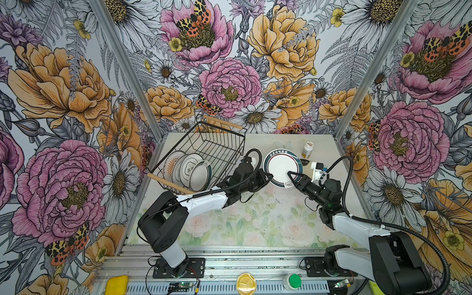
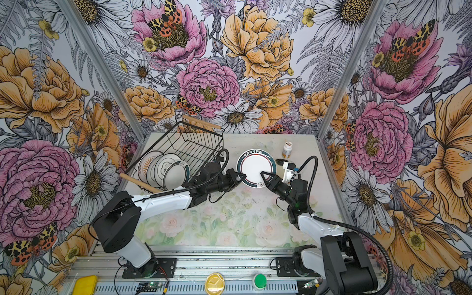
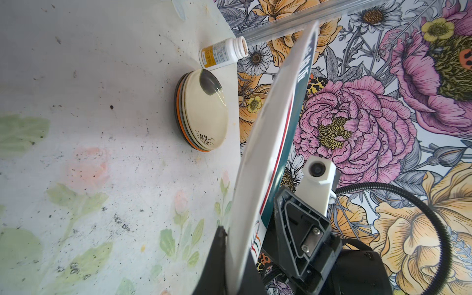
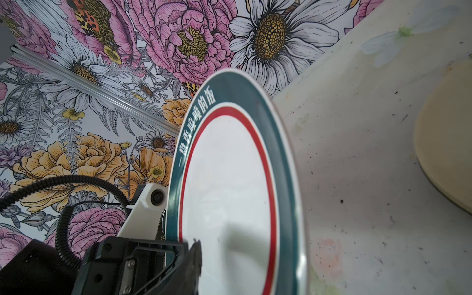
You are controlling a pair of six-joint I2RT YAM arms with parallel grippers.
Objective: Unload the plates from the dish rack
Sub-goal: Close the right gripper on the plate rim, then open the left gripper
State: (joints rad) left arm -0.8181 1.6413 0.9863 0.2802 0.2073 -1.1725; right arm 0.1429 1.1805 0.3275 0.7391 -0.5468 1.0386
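Left hand [image 1: 269,176] is pressed together on the lower-left rim of the teal-rimmed plate [image 1: 281,166], one finger on the white back and one on the face, as the left wrist view shows along the plate's edge [image 3: 268,127]. In both top views the plate is held off the tabletop [image 1: 255,224], tipped up so that its white centre, red ring and lettered teal band face the camera. It sits at the middle of the frame, just right of the dish rack [image 1: 219,143].

Right hand [image 1: 291,176] reaches in from the lower right and straddles the same plate at its lower-right rim. One triangular finger [image 3: 298,229] lies over the face. The other is hidden behind the plate, so I cannot tell whether this hand is pinching or only set around the rim.

In the top views the black wire rack lies at the upper left of the tabletop, set at an angle, with wooden handles at its far end [image 1: 222,122] and near end [image 1: 168,182]. Four plates [image 1: 189,171] stand on edge at its near end, leaning together, the leftmost with an orange sunburst.

At the upper centre of the left wrist view, a stack of plates [image 3: 204,115] lies flat on the tabletop, a cream floral one on top with orange and dark rims under it. A white pill bottle [image 3: 222,52] stands just beside it.
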